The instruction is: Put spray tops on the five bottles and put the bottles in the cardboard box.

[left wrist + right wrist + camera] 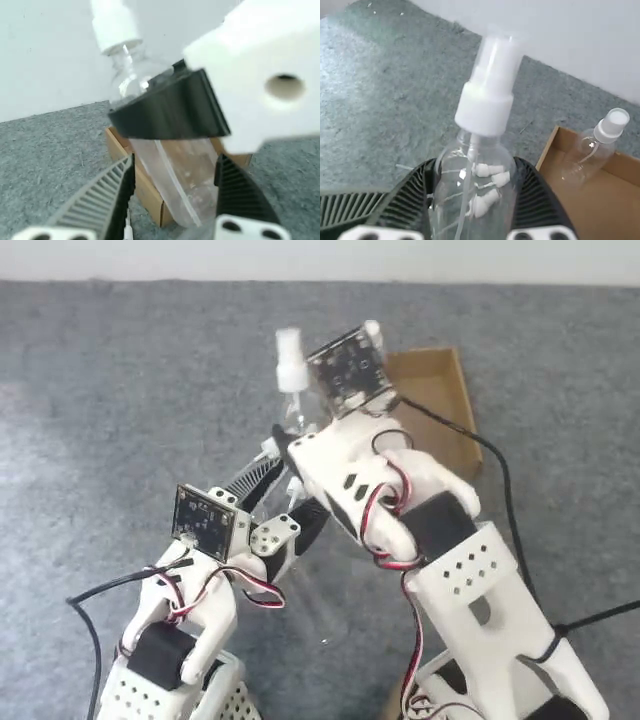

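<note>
Just beside the cardboard box (602,212), the right gripper (477,172) is closed partway, clamping the body of a clear bottle (470,192) with its spray top (487,95) on. The left gripper (175,165) is at that bottle's lower end; whether it grips, cannot tell. A second capped bottle (587,155) lies inside the box.

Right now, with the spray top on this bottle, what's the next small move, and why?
Probably draw the left gripper back from the lower end of the bottle. The spray top looks seated, the right gripper is clamped on the bottle, and the cardboard box, with one capped bottle inside, lies close by, so the right arm could then carry it over.
</note>
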{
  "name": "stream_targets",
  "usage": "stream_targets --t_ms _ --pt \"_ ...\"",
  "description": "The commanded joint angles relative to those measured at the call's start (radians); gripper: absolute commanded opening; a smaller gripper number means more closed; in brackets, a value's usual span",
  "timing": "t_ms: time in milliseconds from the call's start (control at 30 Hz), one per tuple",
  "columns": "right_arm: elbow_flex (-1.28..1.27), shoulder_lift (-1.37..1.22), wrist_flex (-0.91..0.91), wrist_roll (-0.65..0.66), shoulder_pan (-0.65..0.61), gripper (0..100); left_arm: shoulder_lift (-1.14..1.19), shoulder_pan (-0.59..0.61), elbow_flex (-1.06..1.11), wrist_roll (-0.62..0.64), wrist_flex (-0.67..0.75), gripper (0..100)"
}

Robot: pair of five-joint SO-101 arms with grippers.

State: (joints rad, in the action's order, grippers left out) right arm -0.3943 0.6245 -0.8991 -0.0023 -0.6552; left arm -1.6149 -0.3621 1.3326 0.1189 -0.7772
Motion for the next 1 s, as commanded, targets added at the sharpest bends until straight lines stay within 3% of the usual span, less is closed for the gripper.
stream_targets --t_ms 0,333,467,600,800,967 --pt "0.066 0.107 -0.035 -0.011 -0.01 0.6 -0.009 0.0 -0.005 -0.008 0.031 24" --pt "0.066 0.162 -0.097 -0.008 -0.008 0.6 -0.009 -0.003 -0.004 -0.008 0.031 24" --pt "0.066 0.165 -0.097 0.087 0.008 0.6 -0.009 -0.003 -0.004 -0.008 0.029 24" --pt "0.072 0.157 -0.079 0.132 0.148 0.6 -0.009 -0.003 -0.004 -0.008 0.028 24" --pt "0.023 0.108 0.119 0.132 0.453 0.6 -0.009 -0.006 -0.004 -0.008 0.026 24" --pt "-0.026 -0.087 0.326 0.126 0.552 0.6 -0.009 -0.006 -0.004 -0.008 0.026 24"
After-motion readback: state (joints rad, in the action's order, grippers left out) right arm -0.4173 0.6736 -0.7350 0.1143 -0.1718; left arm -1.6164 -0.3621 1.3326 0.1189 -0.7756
